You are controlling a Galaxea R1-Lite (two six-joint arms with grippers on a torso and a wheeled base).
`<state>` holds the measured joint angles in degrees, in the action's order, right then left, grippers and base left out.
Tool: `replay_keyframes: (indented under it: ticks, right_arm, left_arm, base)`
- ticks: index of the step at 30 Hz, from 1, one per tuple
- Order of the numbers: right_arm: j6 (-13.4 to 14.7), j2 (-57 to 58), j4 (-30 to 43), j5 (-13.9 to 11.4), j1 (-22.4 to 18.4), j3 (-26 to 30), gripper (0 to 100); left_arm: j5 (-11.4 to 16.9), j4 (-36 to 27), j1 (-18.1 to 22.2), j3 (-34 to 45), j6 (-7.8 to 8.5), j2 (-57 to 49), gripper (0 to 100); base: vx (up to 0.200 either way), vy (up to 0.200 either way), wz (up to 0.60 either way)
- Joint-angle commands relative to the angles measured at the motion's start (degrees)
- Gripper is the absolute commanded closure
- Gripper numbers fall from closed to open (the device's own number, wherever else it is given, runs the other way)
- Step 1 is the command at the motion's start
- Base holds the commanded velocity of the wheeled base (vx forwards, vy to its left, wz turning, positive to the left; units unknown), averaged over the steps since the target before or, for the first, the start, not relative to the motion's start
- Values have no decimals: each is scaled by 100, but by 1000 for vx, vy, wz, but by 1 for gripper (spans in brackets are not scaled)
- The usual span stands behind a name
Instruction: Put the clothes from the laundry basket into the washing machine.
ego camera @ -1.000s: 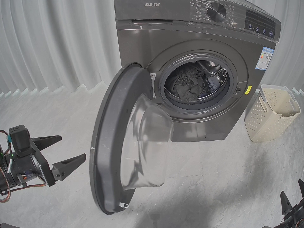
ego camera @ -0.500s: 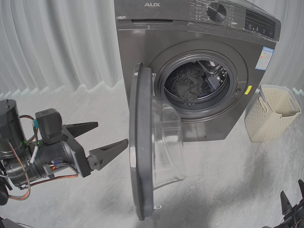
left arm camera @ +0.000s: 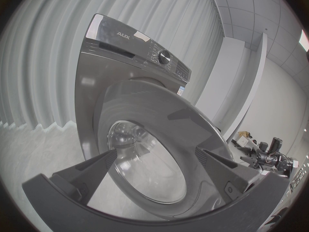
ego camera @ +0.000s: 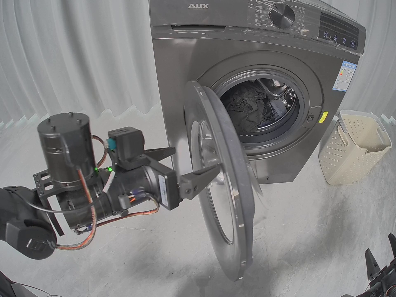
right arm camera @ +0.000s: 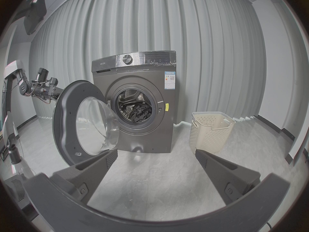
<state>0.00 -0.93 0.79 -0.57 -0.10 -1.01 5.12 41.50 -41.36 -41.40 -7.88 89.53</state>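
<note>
My left arm (ego camera: 24, 223) is black and dark grey: fat grey motor cylinder (ego camera: 66, 145) with small screws on top, orange and black cables (ego camera: 87, 223) looped along it, green light (ego camera: 97, 170), teal plug (ego camera: 110, 145), black boxy camera (ego camera: 126, 142), white label (ego camera: 162, 190) on the wrist. My left gripper (ego camera: 197, 158) has two dark grey wedge fingers (left arm camera: 87, 171) with ribbed tips on a curved grey bar. My right gripper (right arm camera: 154, 152) is the same build, one screw (right arm camera: 83, 188) at each finger base.
</note>
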Motion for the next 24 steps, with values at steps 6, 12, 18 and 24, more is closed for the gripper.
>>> replay_keyframes:
  ticks: [6,12,18,24]
  right_arm:
    - [0,57,0,5,1,75,0]
    - [0,57,0,-4,1,75,0]
    - [0,57,0,5,1,75,0]
    - [9,57,0,13,1,75,0]
  left_arm:
    - [-275,473,-232,-905,-21,1251,0]
    - [-266,517,-241,-1652,-30,1875,0]
    - [-319,667,-267,-2540,-162,2526,0]
    - [-1013,1018,-197,-3419,-381,3343,0]
  base:
    - [0,0,0]
    - [0,0,0]
    - [0,0,0]
    - [0,0,0]
